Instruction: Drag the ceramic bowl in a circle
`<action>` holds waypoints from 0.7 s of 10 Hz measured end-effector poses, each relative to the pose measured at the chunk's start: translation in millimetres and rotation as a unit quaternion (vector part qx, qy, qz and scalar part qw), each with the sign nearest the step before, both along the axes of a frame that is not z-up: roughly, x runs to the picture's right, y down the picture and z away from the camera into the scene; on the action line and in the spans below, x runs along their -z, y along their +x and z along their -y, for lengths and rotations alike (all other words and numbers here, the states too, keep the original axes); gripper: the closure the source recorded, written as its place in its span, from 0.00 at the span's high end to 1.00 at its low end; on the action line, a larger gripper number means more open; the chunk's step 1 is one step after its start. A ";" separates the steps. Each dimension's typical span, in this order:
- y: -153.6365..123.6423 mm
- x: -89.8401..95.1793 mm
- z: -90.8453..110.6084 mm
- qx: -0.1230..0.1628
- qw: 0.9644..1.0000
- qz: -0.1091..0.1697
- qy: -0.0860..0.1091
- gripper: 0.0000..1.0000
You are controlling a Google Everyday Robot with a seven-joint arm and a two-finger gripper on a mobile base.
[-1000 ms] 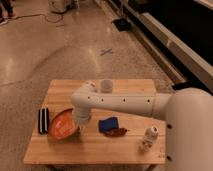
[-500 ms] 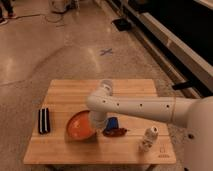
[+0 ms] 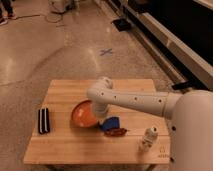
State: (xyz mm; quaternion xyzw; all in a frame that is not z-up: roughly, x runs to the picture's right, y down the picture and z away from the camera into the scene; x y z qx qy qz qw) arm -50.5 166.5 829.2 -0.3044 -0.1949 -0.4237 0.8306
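Seen from above and in front: a wooden table on a polished concrete floor, with a white robot arm reaching in from the right and bending down over the table's middle.

Next in size, the ceramic bowl — now left of the table's centre and a little toward the far side. Shifted since a second ago: then close to the black striped block at the left, half a second ago farther right, now also carried away from the near edge. Reads as a curve rather than a straight push, so probably part-way round the circle.

Round, shallow, orange, glossy inside with a paler sheen; widest thing on the table. Tilted, its right side lifted off the wood, apparently empty. Right rim covered by the arm's wrist.

Then the gripper, down at that right rim, holding it. Hidden by the wrist, so cannot tell how wide it is set, but it clasps the rim.

Just right of the bowl, a small blue cloth-like piece, with a dark red object touching its near edge — close enough to be swept along on a wide loop. Farther right, well apart, a small white bottle-like item near the front edge.
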 end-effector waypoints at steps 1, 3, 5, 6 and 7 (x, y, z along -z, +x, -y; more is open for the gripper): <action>-15.2 -7.9 5.6 0.006 1.000 0.013 0.004 0.00; -51.6 -14.5 12.1 0.017 0.999 0.047 0.008 0.00; -88.5 -4.3 9.1 0.028 0.996 0.088 0.007 0.00; -102.8 4.1 5.2 0.031 0.994 0.107 0.003 0.00; -115.5 16.5 -2.1 0.035 0.991 0.126 -0.001 0.00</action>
